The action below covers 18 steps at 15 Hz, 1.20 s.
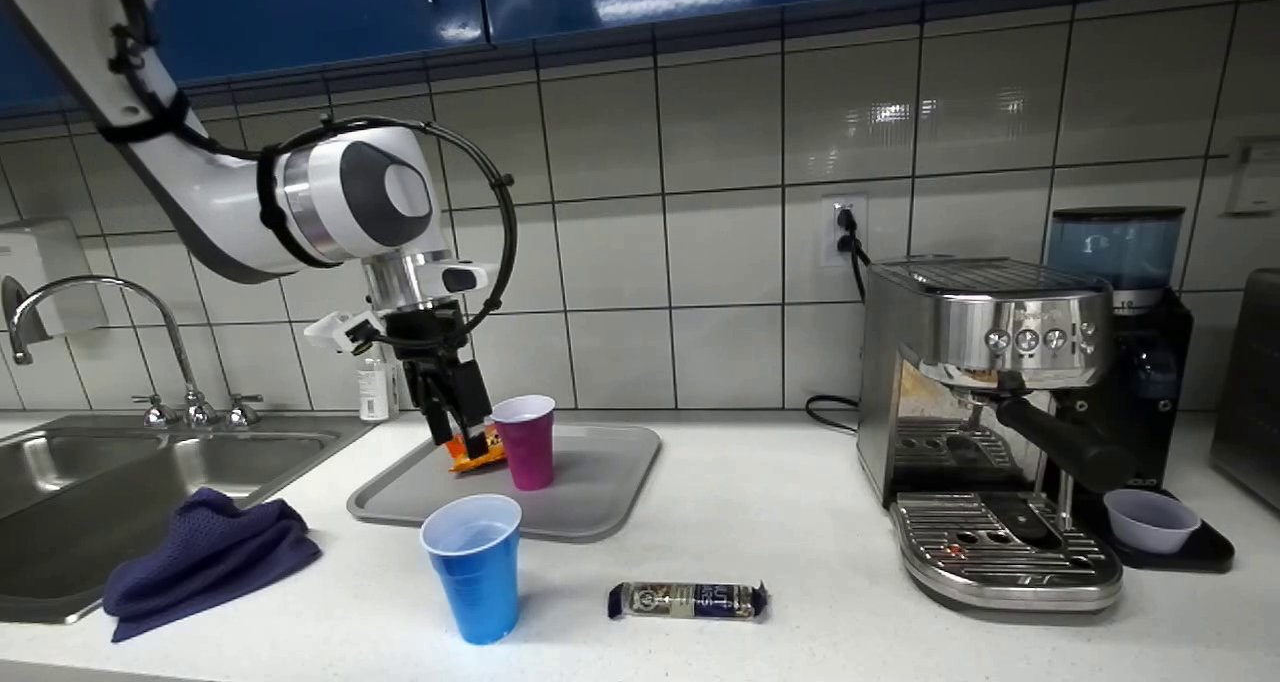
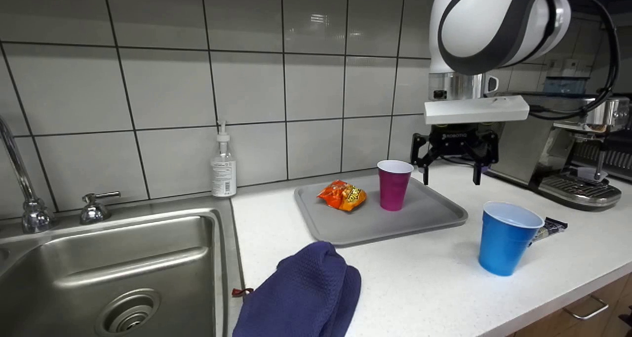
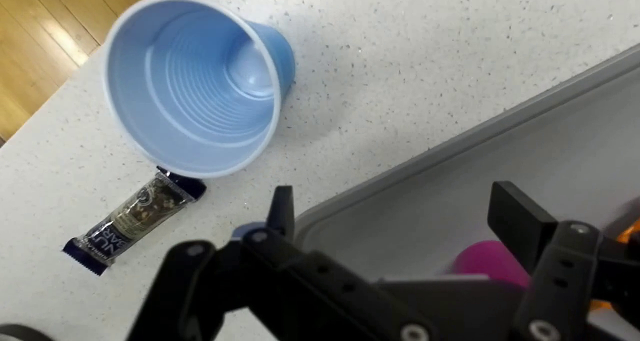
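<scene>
white tiles (image 1: 610, 252) rise behind a speckled counter (image 1: 800, 522), with a steel sink (image 2: 163, 248) set into one end. above the counter hangs the gripper (image 2: 451, 175), fingers spread wide and empty, with "robotiq" lettered in white across its black body. nearby, a gray tray (image 2: 326, 223) carries an upright magenta cup (image 2: 395, 186) and, beside that, a crumpled orange packet (image 2: 341, 195) whose yellow lettering is hard to make out. off the tray, a blue cup (image 1: 475, 572) stands upright on the counter, and near it lies a wrapped bar (image 3: 137, 218); the wrist view shows "nut bar" on its dark blue part, with a smaller word too fine to read surely. by the sink, a pump bottle (image 2: 223, 159) bears a white label (image 2: 223, 178) in tiny, illegible print. well apart from the tray stands a steel espresso machine (image 1: 960, 402).
</scene>
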{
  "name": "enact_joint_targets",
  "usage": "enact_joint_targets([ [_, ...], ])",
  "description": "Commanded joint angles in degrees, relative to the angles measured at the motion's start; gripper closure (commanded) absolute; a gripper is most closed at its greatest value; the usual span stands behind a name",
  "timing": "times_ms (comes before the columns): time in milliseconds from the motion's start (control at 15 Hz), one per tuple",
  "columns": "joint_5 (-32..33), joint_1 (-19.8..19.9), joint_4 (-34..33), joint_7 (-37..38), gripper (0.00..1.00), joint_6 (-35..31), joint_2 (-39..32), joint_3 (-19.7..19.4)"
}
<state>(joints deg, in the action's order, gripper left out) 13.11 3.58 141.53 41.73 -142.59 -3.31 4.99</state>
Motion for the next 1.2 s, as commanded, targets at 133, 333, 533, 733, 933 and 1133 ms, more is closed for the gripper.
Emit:
enact_joint_targets([
  [133,-0.04,-3.95,-8.74,4.23,0.0,0.28,-8.37,-4.49],
  [333,-1.89,-5.32,-12.07,4.33,0.0,0.79,-10.65,-5.91],
  [533,-4.52,-5.95,-14.78,3.62,0.0,1.4,-11.79,-6.73],
  [733,-6.25,-6.35,-17.31,4.0,0.0,1.84,-13.04,-7.75],
  [933,-7.65,-6.27,-19.82,4.4,0.0,2.15,-14.65,-8.76],
  [1133,-8.89,-6.39,-21.91,4.53,0.0,2.11,-16.39,-9.57],
])
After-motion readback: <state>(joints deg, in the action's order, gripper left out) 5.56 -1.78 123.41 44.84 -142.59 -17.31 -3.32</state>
